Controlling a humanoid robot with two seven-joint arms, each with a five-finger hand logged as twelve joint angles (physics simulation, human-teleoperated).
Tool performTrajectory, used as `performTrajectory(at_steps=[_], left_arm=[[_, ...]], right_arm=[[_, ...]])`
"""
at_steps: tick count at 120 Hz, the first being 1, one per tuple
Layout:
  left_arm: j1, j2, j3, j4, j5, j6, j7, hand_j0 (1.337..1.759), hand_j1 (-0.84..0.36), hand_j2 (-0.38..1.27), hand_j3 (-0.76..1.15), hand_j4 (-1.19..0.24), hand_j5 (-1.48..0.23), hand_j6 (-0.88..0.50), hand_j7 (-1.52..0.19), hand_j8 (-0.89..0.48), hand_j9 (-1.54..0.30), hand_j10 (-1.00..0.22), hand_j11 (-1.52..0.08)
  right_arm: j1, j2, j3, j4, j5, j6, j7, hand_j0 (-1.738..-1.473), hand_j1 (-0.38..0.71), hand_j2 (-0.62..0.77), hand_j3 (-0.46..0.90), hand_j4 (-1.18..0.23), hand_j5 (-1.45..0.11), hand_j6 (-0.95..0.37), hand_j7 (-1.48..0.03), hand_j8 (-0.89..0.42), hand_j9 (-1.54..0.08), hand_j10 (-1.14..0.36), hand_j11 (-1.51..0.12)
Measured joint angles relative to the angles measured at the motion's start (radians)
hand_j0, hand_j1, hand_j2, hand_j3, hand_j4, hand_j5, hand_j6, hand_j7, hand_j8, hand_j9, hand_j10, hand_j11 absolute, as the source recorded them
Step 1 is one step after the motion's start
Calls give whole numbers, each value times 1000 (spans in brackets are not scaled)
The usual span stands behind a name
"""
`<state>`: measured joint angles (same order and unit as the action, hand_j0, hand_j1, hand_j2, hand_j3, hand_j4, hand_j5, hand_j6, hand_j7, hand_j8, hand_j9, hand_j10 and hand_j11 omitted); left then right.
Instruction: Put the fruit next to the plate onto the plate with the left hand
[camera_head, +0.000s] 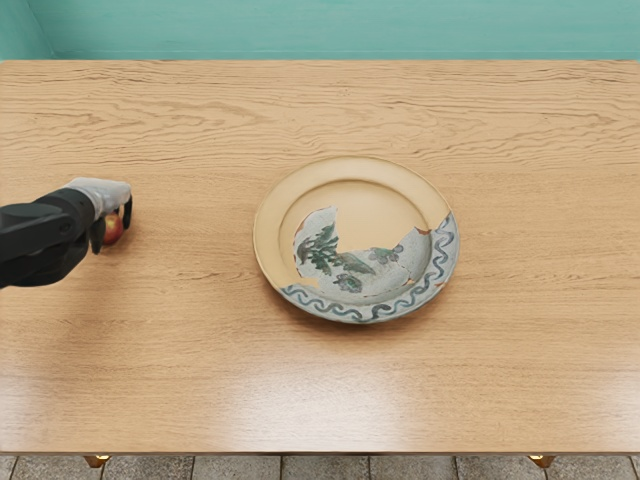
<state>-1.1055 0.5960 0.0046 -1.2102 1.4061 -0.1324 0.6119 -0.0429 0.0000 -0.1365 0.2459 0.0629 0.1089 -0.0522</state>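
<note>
At frame left, the fruit (113, 229) is gripped by the left robot hand (105, 206); transfer to the plate (268, 226) is required.

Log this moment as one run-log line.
left hand: closed around fruit | fruit: left of plate, apart from it | right arm: out of view

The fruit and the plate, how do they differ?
The fruit is small, round and red-yellow; the plate is wide, flat, tan with blue-green pattern. The fruit is half hidden, gripped by the left hand; the plate lies untouched, fully visible. Both appear to rest on the table.
</note>
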Motion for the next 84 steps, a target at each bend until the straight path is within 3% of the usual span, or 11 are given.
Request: performTrajectory(at_steps=[18, 45, 62, 84], left_arm=[[-23, -10, -4, -1, -77, -4, -1, 1649, -448, 663, 0, -515, -1135, -267, -1119, -363, -1123, -829, -1121], [-135, -2, -63, -3, -331, -12, -1, 1651, -415, 573, 0, -550, -1191, -268, -1156, -342, -1144, -854, -1144], [-123, 60, -212, -4, -625, -78, -1, 1651, -380, 500, 0, -566, -1206, -288, -1165, -343, -1150, -859, -1151], [-111, 127, -440, -1, -1036, -383, -1, 1651, -392, 557, 0, -582, -1227, -277, -1172, -355, -1153, -863, -1155]], right_arm=[[0, 0, 0, 0, 0, 0, 0, -1658, -333, -3, 0, -13, -17, -13, -17, -13, -17, -13, -17], [0, 0, 0, 0, 0, 0, 0, -1658, -334, -3, 0, -13, -17, -12, -17, -12, -17, -12, -17], [0, 0, 0, 0, 0, 0, 0, -1658, -334, -3, 0, -13, -17, -13, -17, -13, -17, -13, -17], [0, 0, 0, 0, 0, 0, 0, -1658, -334, -3, 0, -13, -17, -12, -17, -12, -17, -12, -17]])
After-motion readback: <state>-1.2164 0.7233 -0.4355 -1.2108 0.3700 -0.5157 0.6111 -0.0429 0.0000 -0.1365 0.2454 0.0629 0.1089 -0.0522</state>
